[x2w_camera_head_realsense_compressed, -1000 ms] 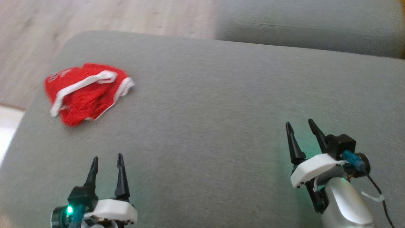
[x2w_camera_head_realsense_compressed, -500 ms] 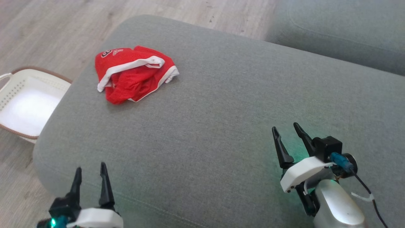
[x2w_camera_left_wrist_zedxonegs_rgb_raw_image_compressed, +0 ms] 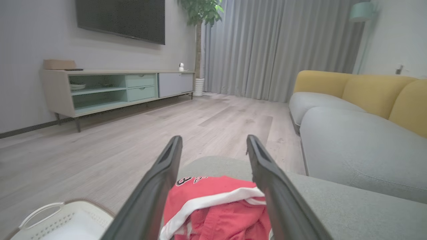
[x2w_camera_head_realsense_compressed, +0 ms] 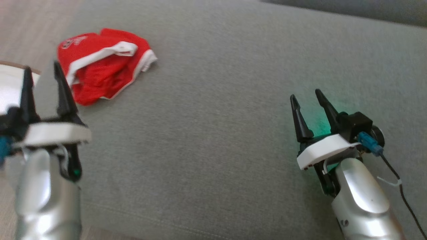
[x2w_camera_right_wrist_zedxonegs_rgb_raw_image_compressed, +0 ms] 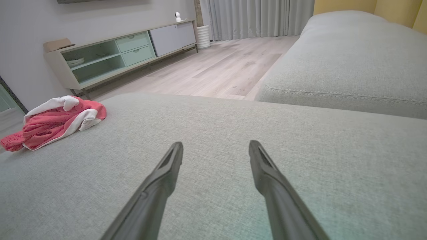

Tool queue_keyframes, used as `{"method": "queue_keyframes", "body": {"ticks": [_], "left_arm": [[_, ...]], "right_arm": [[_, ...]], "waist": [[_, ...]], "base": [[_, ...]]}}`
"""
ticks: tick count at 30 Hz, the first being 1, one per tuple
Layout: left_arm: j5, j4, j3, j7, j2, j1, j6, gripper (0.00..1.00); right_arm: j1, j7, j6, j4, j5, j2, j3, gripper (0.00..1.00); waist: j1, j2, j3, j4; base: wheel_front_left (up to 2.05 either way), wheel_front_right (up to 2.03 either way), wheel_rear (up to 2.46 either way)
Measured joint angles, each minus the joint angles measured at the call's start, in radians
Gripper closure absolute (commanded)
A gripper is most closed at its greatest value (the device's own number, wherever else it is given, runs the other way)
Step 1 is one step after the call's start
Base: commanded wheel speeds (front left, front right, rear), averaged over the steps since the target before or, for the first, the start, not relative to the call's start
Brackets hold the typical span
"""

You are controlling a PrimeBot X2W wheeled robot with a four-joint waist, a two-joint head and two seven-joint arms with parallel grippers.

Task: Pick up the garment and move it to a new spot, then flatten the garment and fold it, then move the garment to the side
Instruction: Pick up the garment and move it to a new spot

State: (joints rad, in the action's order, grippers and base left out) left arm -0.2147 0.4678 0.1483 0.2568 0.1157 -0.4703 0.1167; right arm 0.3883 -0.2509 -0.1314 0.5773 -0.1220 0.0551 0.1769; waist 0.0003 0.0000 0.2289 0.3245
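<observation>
Both grippers spread and empty; garment bunched on the cushion.
Left gripper (x2w_camera_head_realsense_compressed: 41, 66): fingers apart, nothing between them, positioned at the cushion's left edge and aimed at the red garment (x2w_camera_head_realsense_compressed: 100, 76), which lies crumpled just ahead with its white trim showing. Right gripper (x2w_camera_head_realsense_compressed: 305, 94): fingers apart, empty, over bare grey cushion (x2w_camera_head_realsense_compressed: 213, 140), well apart from the garment. A white basket (x2w_camera_left_wrist_zedxonegs_rgb_raw_image_compressed: 66, 223) stands on the floor beside the cushion.

A white perforated plastic basket (x2w_camera_left_wrist_zedxonegs_rgb_raw_image_compressed: 66, 218) is seen just left of the left claw (x2w_camera_left_wrist_zedxonegs_rgb_raw_image_compressed: 213, 139); a pale wood-plank floor (x2w_camera_left_wrist_zedxonegs_rgb_raw_image_compressed: 100, 150) is spread beyond it.
</observation>
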Motion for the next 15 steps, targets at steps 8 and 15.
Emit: {"method": "queue_keyframes", "body": {"ticks": [8,15], "left_arm": [[-0.079,0.23,-0.084,0.0,0.115,-0.177,0.016,0.0],[-0.171,0.386,-0.121,0.0,0.202,-0.31,0.016,0.0]], "right_arm": [[0.036,0.0,0.0,-0.045,0.024,0.002,0.014,0.0],[0.087,0.0,0.0,-0.093,0.045,0.007,0.017,0.0]], "waist": [[-0.0001,0.0,0.1,-0.079],[-0.0001,0.0,0.193,-0.145]], "base": [[0.0,0.0,0.0],[0.0,0.0,0.0]]}}
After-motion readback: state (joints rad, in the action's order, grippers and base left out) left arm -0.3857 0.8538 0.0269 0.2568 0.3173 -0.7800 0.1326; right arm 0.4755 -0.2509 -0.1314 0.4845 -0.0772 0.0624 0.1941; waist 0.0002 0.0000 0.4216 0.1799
